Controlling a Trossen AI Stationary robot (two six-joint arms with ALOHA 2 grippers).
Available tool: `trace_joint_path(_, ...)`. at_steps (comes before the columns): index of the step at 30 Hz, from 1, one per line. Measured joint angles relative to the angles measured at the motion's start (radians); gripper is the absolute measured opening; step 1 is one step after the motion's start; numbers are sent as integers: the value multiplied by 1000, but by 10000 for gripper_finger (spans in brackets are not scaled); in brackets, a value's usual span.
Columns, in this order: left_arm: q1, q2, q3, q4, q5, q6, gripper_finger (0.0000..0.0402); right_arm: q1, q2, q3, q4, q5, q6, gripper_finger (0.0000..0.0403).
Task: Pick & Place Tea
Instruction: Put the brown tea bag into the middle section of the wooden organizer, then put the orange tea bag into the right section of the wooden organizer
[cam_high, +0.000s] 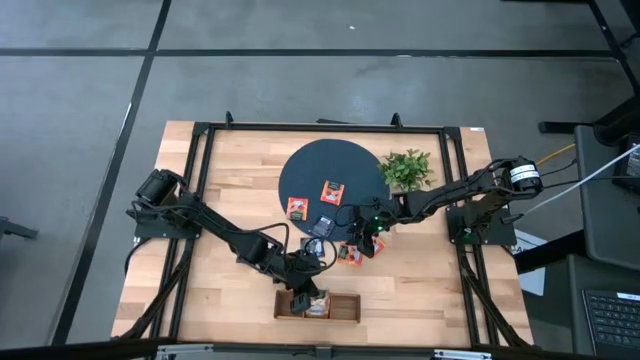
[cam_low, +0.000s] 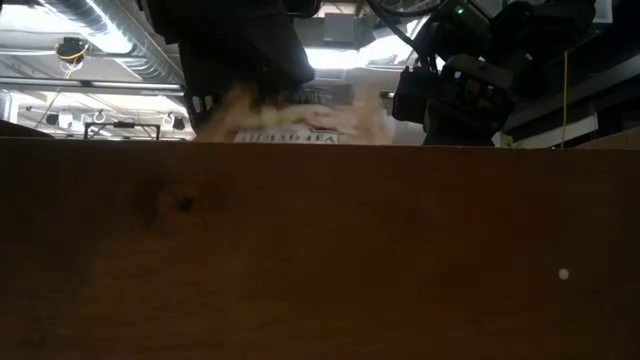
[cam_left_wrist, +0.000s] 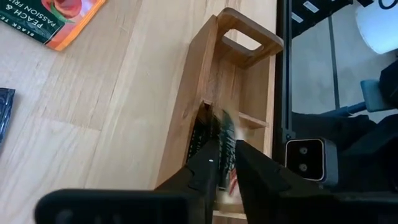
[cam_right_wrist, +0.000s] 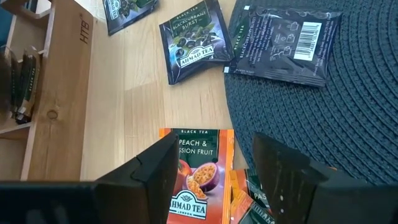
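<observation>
My left gripper (cam_left_wrist: 225, 163) above wooden tray (cam_high: 345, 307) at table's front edge, at tray's middle compartment. Fingers either side of upright sachets (cam_left_wrist: 219, 134); cannot tell if clenched or released.

My right gripper (cam_right_wrist: 214, 165) over table centre by round dark mat (cam_high: 312, 170), fingers part open, grasping nothing. Peach sachet (cam_right_wrist: 196, 174) flat on wood between them.

Two orange sachets (cam_high: 331, 190) on mat. Navy sachets (cam_right_wrist: 193, 45) at mat's front edge. Plant (cam_high: 407, 168) at mat's right.
</observation>
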Motion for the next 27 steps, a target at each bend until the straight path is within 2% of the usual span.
trace_joint_path(9, 1, 0, 0, 0, -2, 24, 101, 0, 0, 0, 0, 0, 0, 207)
trace_joint_path(17, 38, 0, 0, -15, -2, 79, 100, 0, 0, 0, 0, 1, 0, 207)
trace_joint_path(24, 109, -2, 0, -208, -12, 141, 93, 0, 0, 0, 0, 1, 0, 207)
trace_joint_path(27, 143, -2, 0, -322, -66, 174, 90, 0, 0, 0, 0, 14, 0, 207)
